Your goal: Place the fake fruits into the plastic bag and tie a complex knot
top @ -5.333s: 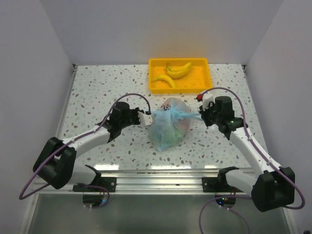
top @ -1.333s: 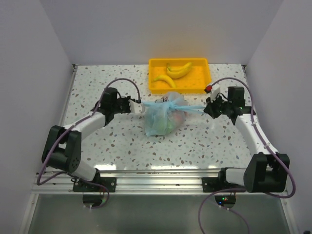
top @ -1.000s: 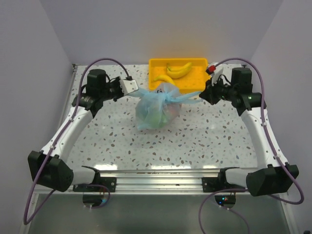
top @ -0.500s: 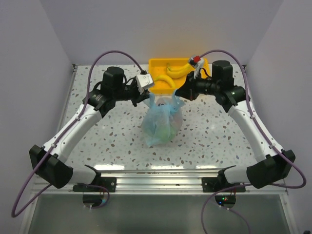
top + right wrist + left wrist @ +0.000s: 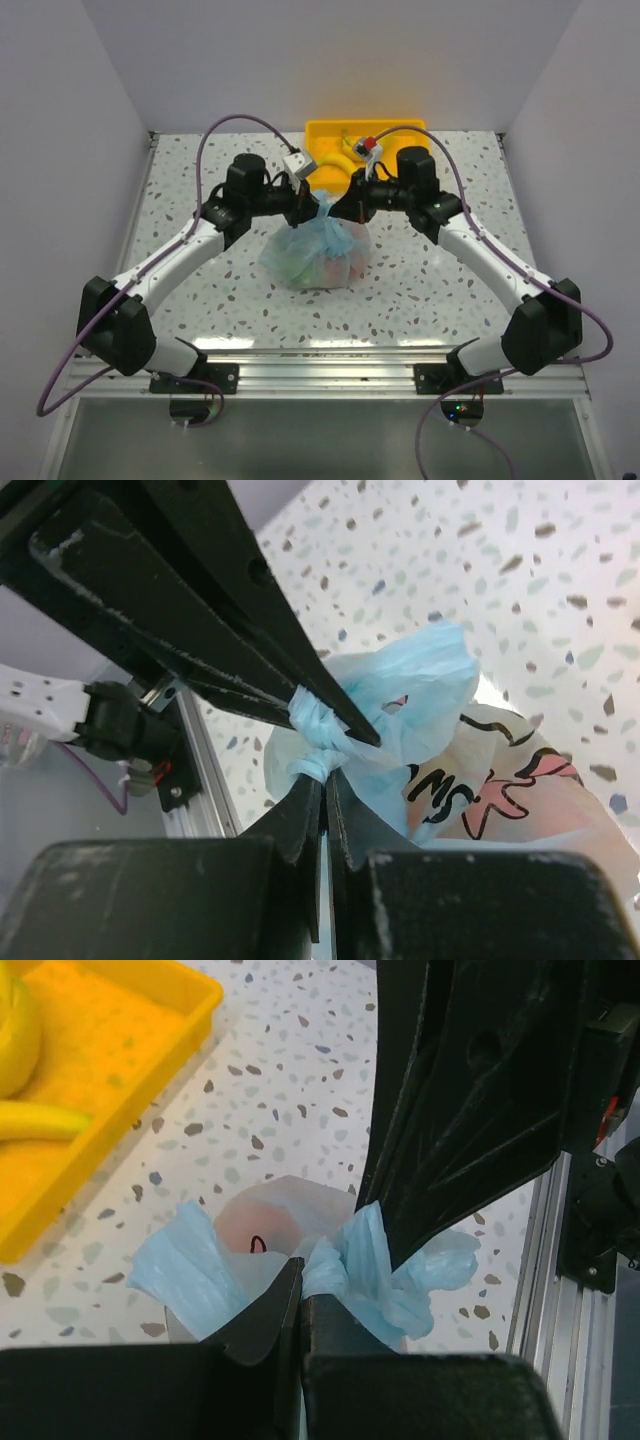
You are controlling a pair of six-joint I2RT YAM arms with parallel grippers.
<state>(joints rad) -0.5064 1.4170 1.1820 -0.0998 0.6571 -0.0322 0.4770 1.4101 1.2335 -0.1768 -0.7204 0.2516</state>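
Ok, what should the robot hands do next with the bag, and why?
Probably open both grippers to let the bag go. Both are shut on the top film of the plastic bag, meeting right above it, and one small knot shows between them.

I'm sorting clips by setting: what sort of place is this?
Probably a robotics lab test cell: plain walls box in a speckled table, the left arm and right arm are bolted to a metal rail at its near edge, and a yellow tray holds bananas behind a plastic bag.
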